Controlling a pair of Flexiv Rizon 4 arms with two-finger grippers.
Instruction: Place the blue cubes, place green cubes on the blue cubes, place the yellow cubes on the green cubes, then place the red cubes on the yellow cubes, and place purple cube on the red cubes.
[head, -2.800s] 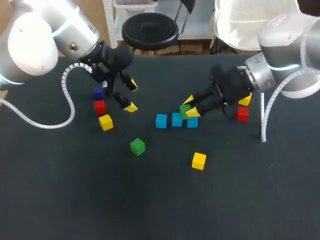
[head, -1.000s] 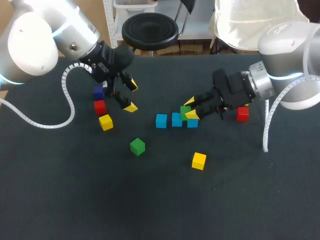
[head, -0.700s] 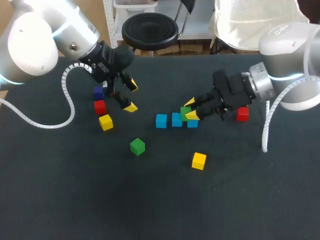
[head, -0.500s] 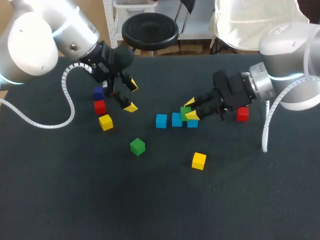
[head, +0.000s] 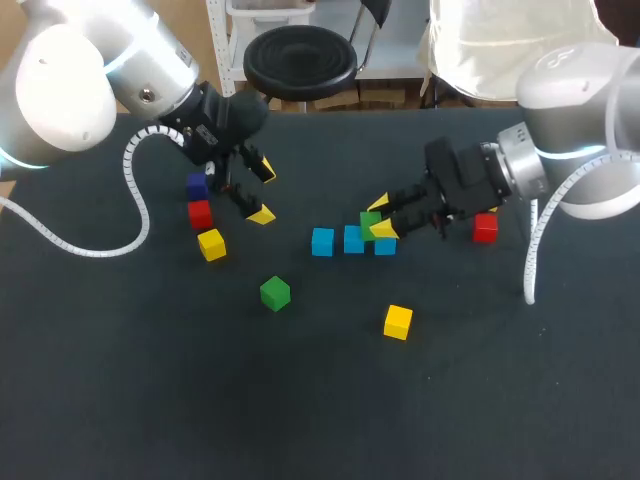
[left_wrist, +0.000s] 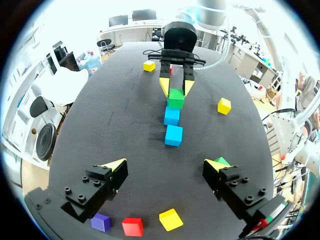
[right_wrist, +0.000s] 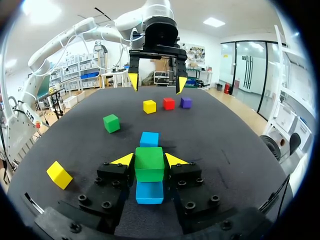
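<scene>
**Item:** green cube (right_wrist: 149, 163).
**Held by:** your right gripper (right_wrist: 149, 160), pinching it, one finger on each flank.
**Position:** over line of blue cubes. Near blue cube (right_wrist: 149, 193) low between finger bases, far blue cube (right_wrist: 149, 139) just ahead. Line runs along your gripper's own axis.
**Contact with blue beneath:** cannot tell.
**Next move, by judgement:** you let go, no lowering, no side shift.
**Left gripper** (head: 262, 191)**:** spread, empty, well apart, near purple cube (head: 197, 184). Right arm nearer to stack.

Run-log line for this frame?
right gripper: shut on green cube, over blue cubes | left gripper: open, beside purple cube
</scene>
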